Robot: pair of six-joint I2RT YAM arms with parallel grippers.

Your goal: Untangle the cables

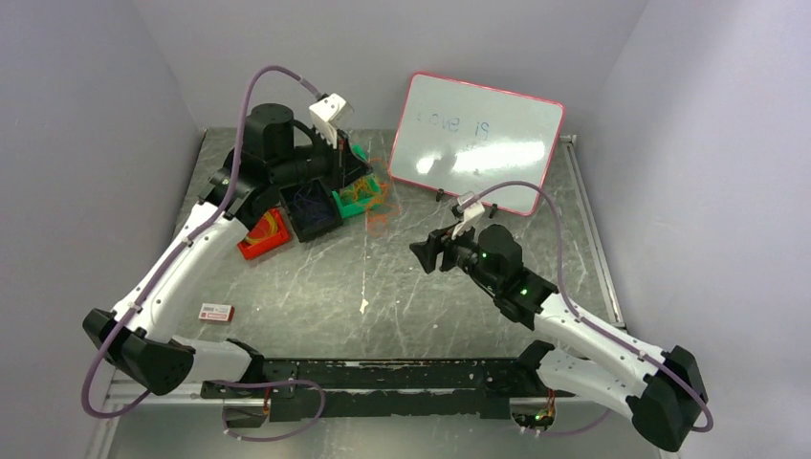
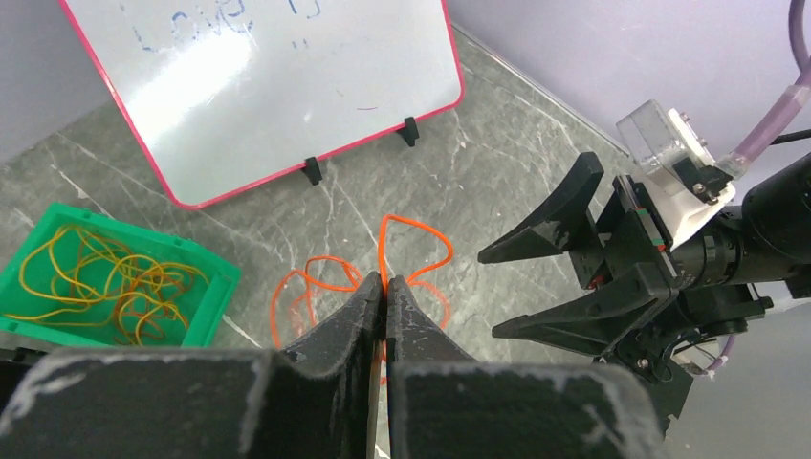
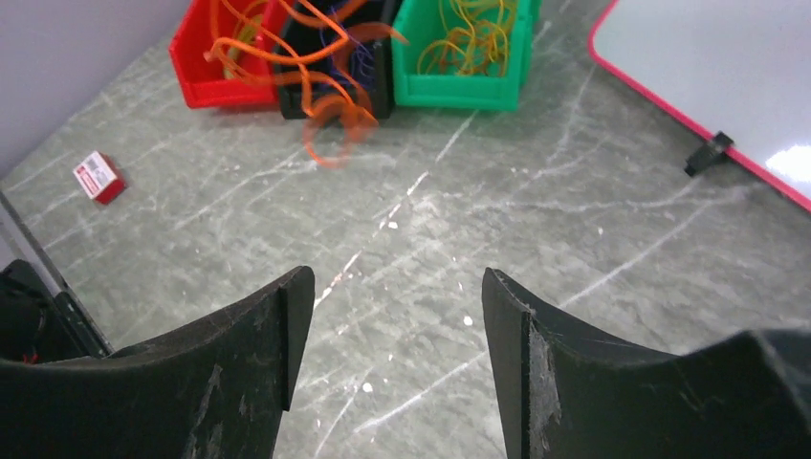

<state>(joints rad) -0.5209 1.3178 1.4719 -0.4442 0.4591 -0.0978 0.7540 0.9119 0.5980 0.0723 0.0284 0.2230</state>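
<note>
1. A small red-white box (image 1: 216, 312) lies near the left arm; its label is too small to read.
2. The right gripper (image 3: 394, 287) hangs over bare mid-table (image 1: 383, 287), jaws wide and empty.
3. The left gripper (image 2: 384, 292) is pinched shut on an orange cable (image 2: 383, 247). Yellow cables (image 2: 105, 282) lie in the green bin (image 2: 215, 296).
4. The whiteboard (image 1: 478, 139) at the back edge reads "Love is".

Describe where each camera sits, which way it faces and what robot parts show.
Top: above and behind, looking down on the table; left arm and right arm show.
Left wrist: faces the whiteboard; its shut jaws pinch an orange cable; right arm beside, jaws open.
Right wrist: faces the red bin and green bin; own open jaws.
Shared: both wrists see the green bin.
</note>
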